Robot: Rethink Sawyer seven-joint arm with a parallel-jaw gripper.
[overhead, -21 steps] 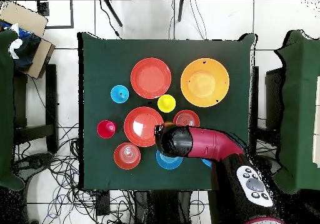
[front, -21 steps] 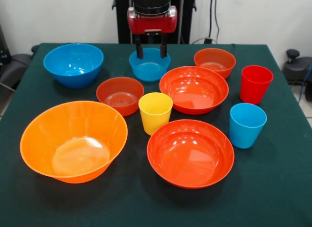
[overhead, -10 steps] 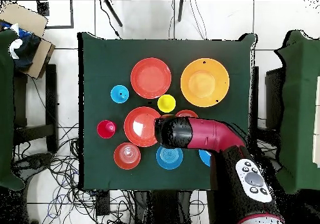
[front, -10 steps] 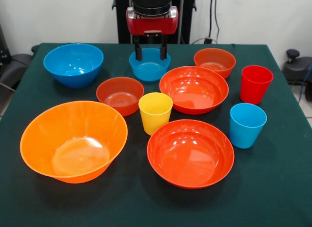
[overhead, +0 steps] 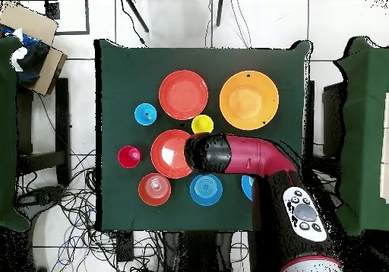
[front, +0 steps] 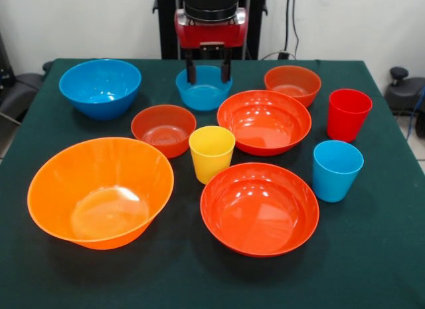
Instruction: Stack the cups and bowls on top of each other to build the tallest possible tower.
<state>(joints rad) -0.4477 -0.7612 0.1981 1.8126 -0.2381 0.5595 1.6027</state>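
Note:
My gripper (front: 208, 71) hangs open high above the gap between the back wide red-orange bowl and a small one, nothing between its fingers. The large blue bowl (front: 99, 86) is at the far left. The small red-orange bowls (front: 163, 129) (front: 292, 84) and the wide ones (front: 264, 121) (front: 259, 208) stand apart, as does the huge orange bowl (front: 99, 191). The yellow cup (front: 212, 153), light blue cup (front: 337, 169) and red cup (front: 348, 114) stand upright, each alone. Nothing is nested. In the overhead view the arm (overhead: 235, 156) hides the gripper and one small red-orange bowl; the small blue bowl (overhead: 206, 190) shows beside it.
A dark green cloth covers the table (front: 372, 256). Overhead, a cardboard box (overhead: 34, 37) sits off the table's left corner and cables (overhead: 68, 200) lie on the floor around it.
Overhead, the arm's head has moved off the small blue bowl toward the table's middle, uncovering that bowl. In the front view the gripper has shifted slightly. No bowl or cup has moved.

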